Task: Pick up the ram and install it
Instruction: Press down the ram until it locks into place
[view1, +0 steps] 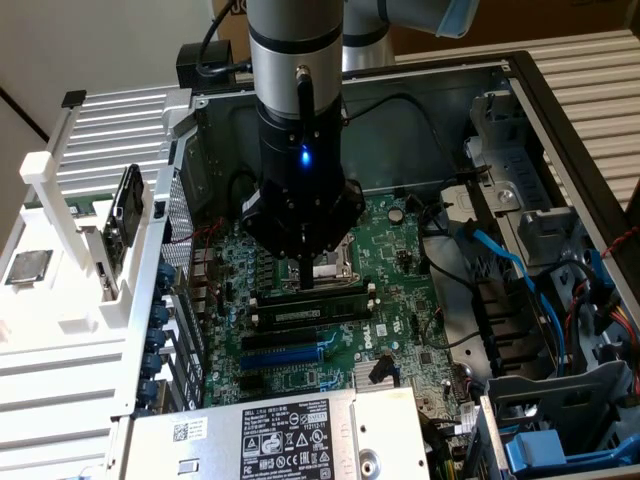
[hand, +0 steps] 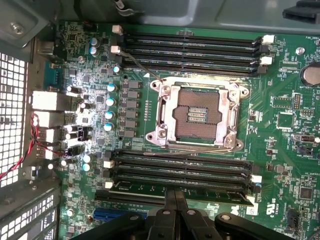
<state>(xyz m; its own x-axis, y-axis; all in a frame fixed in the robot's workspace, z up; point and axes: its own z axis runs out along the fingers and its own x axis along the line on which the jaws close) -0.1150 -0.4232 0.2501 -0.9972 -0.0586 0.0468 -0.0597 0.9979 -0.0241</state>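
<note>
The ram (hand: 212, 193), a long thin green stick, lies in the outermost black slot of the bank (hand: 180, 170) beside the CPU socket (hand: 200, 112). In the exterior view the ram (view1: 325, 311) shows its white sticker, just below the arm's black wrist. My gripper (hand: 175, 196) points straight down on the stick's middle. Its two black fingers (hand: 169, 212) are pressed together side by side along the stick, tips on or just above its top edge. The gripper (view1: 308, 283) stands over the slots, at the ram.
The open PC case (view1: 560, 120) surrounds the motherboard, with blue and black cables (view1: 520, 270) at the exterior view's right and a power supply (view1: 270, 435) in front. A white rack (view1: 70, 230) at the exterior view's left holds a silver CPU chip (view1: 28, 267).
</note>
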